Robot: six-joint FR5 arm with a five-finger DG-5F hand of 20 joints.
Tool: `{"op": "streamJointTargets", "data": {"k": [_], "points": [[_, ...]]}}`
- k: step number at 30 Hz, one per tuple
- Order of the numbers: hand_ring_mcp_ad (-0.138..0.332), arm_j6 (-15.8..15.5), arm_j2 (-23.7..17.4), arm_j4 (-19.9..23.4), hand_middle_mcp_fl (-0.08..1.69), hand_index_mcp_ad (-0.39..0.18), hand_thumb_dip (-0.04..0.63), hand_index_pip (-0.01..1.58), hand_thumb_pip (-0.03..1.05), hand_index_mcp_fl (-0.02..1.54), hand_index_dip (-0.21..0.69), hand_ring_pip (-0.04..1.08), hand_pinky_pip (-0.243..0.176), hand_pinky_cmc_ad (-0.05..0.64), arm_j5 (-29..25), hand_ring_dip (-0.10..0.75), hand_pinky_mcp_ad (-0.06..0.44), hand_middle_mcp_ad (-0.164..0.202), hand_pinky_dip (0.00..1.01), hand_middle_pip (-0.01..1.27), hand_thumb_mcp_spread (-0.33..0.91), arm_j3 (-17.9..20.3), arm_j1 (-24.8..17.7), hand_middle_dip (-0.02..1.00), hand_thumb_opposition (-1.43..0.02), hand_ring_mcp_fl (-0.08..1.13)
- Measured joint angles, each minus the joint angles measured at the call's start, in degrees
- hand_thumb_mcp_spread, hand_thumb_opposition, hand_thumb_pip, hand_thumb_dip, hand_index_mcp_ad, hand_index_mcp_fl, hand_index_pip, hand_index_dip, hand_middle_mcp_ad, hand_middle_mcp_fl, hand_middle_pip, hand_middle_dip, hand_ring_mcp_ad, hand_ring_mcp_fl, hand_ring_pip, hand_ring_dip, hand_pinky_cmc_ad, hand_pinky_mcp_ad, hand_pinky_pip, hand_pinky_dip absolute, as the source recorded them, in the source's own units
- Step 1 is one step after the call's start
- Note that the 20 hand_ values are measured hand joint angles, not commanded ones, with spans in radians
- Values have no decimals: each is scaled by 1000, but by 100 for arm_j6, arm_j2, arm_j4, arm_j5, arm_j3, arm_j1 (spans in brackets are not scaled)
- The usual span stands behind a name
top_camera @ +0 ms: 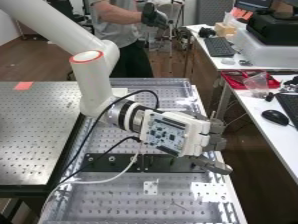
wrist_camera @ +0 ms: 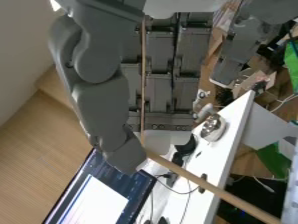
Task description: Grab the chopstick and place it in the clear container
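Observation:
Beyond the bench's right edge, the grey fingers of the hand (top_camera: 214, 136) face right in the high view, with one long digit angled low and right. In the wrist view the hand (wrist_camera: 101, 102) has a large grey digit bent down to a tip. A pale wooden chopstick (wrist_camera: 213, 189) runs slantwise from beside that tip, where the hand is shut on its end. The contact itself is partly hidden. Its other part stretches away from the fingers, above the background of a white desk.
Below the arm lies the perforated metal bench (top_camera: 113, 202) with a dark rail plate and loose cables. To the right stands a white desk (top_camera: 266, 127) with a mouse, a keyboard and a red tray (top_camera: 233, 80) with clear plastic. A person stands behind the bench.

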State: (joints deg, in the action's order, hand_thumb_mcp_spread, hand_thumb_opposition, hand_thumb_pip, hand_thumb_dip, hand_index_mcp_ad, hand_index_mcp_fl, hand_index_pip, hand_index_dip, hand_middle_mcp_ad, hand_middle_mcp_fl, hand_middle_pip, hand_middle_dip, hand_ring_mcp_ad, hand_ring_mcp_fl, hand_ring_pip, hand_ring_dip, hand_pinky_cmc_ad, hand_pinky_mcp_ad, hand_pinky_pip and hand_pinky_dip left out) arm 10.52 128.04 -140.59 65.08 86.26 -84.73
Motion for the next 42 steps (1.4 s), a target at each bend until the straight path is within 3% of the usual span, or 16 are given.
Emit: {"op": "streamJointTargets", "data": {"k": [2,15,22,25,34,39,42], "points": [[-56,-34,-24,-43,1000,-21,300,1065,456,836,33,93,106,433,36,539,265,14,180,677,771,-40,9,681,-984,932],[-54,-184,-271,-588,1026,-23,300,1000,456,881,33,87,133,433,96,513,265,19,178,649,766,-324,38,651,-1004,981],[-56,-223,-577,-832,1030,-24,300,988,456,901,49,80,138,429,-1,513,265,24,180,632,770,-291,-63,653,-1012,988],[-56,-90,-707,-944,1030,-24,300,974,456,899,49,80,138,429,-73,513,265,24,180,630,775,-206,-148,649,-1012,988],[-56,217,-1235,-1294,1030,-26,300,976,456,899,65,80,140,426,-595,513,278,21,180,630,757,286,-712,649,-1019,991],[-52,377,-1429,-1559,1026,-26,300,974,456,899,65,80,138,414,-1208,513,276,26,176,630,750,462,-1175,648,-1019,1002],[-52,495,-1488,-1718,1026,-24,300,972,456,899,65,80,157,419,-1601,513,278,30,180,630,750,510,-1460,648,-1019,1004]]}}
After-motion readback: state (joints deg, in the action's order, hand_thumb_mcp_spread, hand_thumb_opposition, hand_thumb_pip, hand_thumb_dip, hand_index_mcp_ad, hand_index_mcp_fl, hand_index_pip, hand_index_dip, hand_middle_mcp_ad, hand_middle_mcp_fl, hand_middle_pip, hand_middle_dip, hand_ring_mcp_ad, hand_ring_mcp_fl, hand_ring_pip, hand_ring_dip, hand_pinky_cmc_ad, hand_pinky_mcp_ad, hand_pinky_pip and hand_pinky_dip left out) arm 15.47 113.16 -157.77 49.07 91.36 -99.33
